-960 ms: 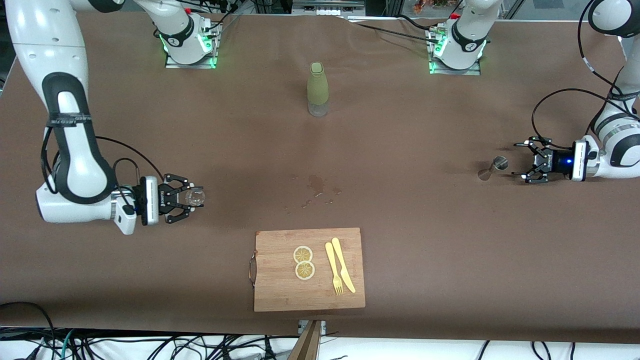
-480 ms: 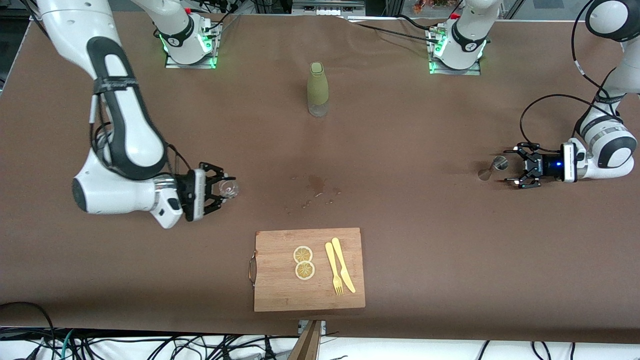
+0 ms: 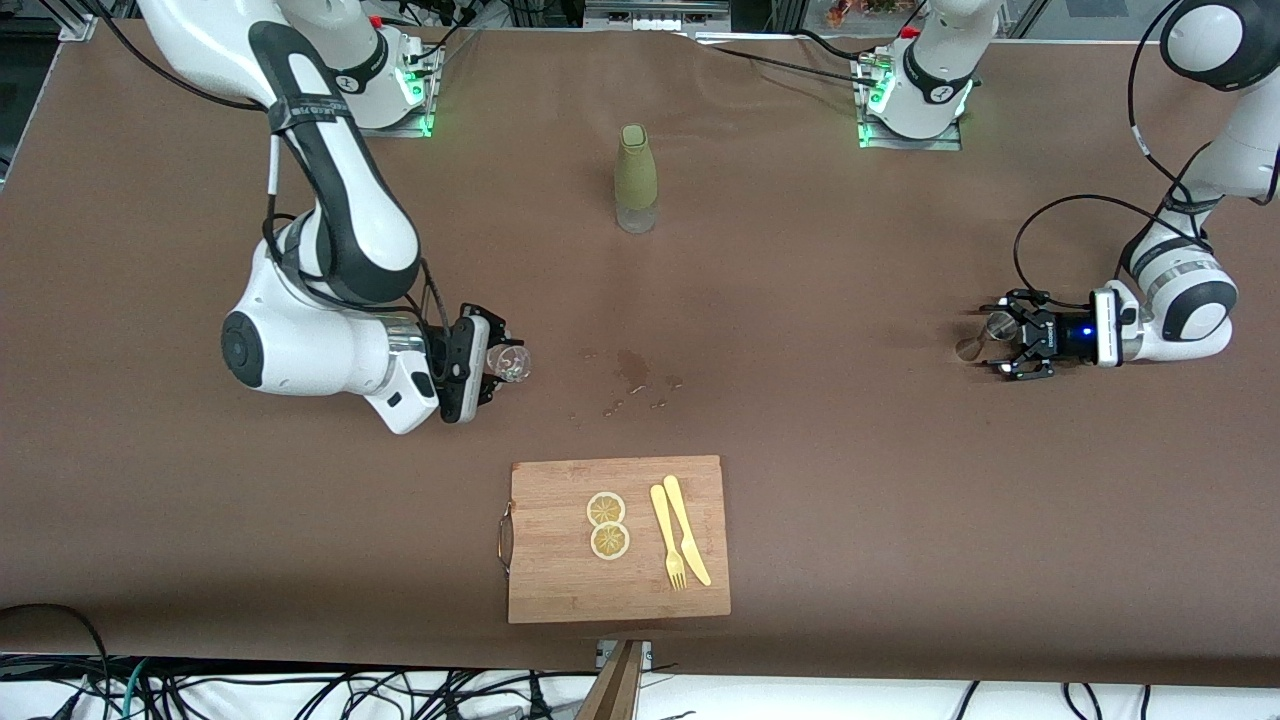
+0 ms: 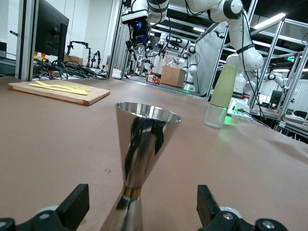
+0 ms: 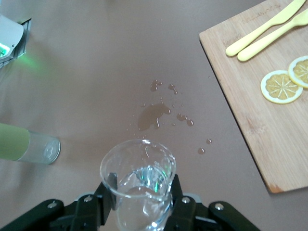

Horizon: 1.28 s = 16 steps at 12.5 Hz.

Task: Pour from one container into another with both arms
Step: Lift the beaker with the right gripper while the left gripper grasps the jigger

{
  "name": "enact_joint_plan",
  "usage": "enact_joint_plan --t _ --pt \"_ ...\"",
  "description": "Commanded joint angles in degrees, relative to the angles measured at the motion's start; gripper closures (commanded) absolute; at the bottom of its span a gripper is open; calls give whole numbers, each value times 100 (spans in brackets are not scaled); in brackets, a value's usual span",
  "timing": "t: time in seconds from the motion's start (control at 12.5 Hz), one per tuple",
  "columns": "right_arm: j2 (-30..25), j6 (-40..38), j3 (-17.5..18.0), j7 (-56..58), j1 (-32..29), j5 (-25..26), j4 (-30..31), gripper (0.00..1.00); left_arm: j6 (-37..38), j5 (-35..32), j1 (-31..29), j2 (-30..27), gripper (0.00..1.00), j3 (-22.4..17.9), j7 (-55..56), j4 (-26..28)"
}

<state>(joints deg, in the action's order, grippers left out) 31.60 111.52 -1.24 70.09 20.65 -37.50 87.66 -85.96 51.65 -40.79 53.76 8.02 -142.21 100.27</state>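
Right gripper [image 3: 497, 362] clamps glass [image 5: 138, 179] above table. Left gripper [image 3: 1003, 336] spread around jigger [image 4: 138, 179] stem, well in from table's edge: centre, then close gently.

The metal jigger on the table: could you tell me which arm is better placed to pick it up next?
Left. The left gripper already has its open jaws on either side of the jigger, while the right gripper is holding the glass.
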Motion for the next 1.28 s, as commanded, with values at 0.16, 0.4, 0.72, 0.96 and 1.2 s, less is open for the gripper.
enact_joint_plan --t 0.16,0.4,0.72,0.96,1.2 --pt "-102 28 -95 -206 343 322 -12 80 -290 355 212 -182 10 -38 -457 432" --pt "-102 28 -87 -583 510 542 -214 80 -290 442 300 -191 44 -38 -457 458" --pt "-32 81 -78 -883 764 674 -363 80 -281 451 318 -226 100 -38 -448 458" --pt "39 142 -69 -1260 993 867 -478 80 -255 460 326 -235 100 -38 -387 450" --pt "39 265 -69 -1550 1169 894 -487 80 -237 460 335 -322 100 -20 -221 458"
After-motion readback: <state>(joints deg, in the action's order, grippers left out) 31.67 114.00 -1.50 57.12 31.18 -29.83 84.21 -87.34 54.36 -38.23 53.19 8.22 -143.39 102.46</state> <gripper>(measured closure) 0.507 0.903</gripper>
